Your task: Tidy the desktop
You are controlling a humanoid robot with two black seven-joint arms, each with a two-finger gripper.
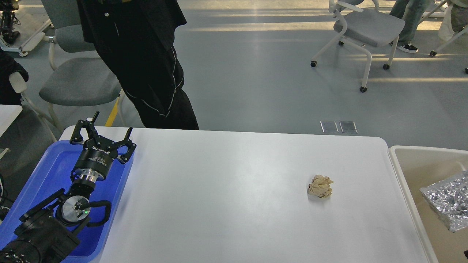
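On the white desktop (226, 190), only a crumpled paper ball (320, 186) is left, right of centre near the beige bin (402, 175), while the left gripper (111, 126) hangs wide and empty over the blue tray (40, 175), so tidying looks nearly done.

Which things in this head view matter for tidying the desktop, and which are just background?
Part of the job:
- desktop
- crumpled brown paper ball lying on it
- beige bin at the right edge, crumpled foil held over it
- blue tray at the left edge
- left gripper, open above the tray

Just around:
- grey chairs
- person in black behind the table
- floor plates
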